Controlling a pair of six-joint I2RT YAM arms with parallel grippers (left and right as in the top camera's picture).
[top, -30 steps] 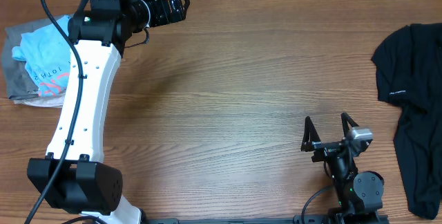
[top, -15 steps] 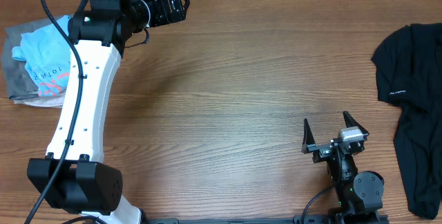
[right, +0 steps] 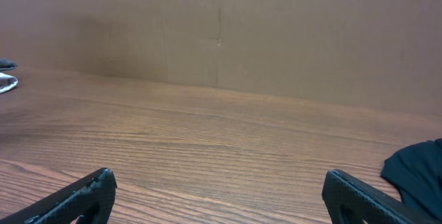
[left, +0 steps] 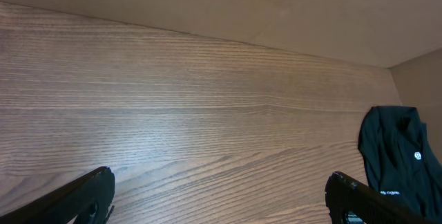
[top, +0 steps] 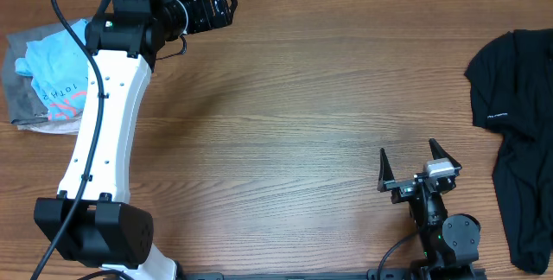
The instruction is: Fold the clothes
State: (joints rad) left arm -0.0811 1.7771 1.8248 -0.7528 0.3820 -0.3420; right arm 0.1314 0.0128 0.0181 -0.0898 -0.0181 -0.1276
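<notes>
So, blue T-shirt [top: 54, 73]: crumpled at the far left.
Left claw [top: 220, 5]: wide open, empty, right of it; should pinch one hem.
Right claw [top: 408, 150]: wide open, empty, near side.
Table [top: 302, 98]: spread it flat here first.

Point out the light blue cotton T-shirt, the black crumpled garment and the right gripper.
light blue cotton T-shirt [top: 47, 62], overhead view, on its bunched blue fabric.
black crumpled garment [top: 518, 90], overhead view, on its upper part.
right gripper [top: 407, 149], overhead view, midway between its open fingertips.
</notes>
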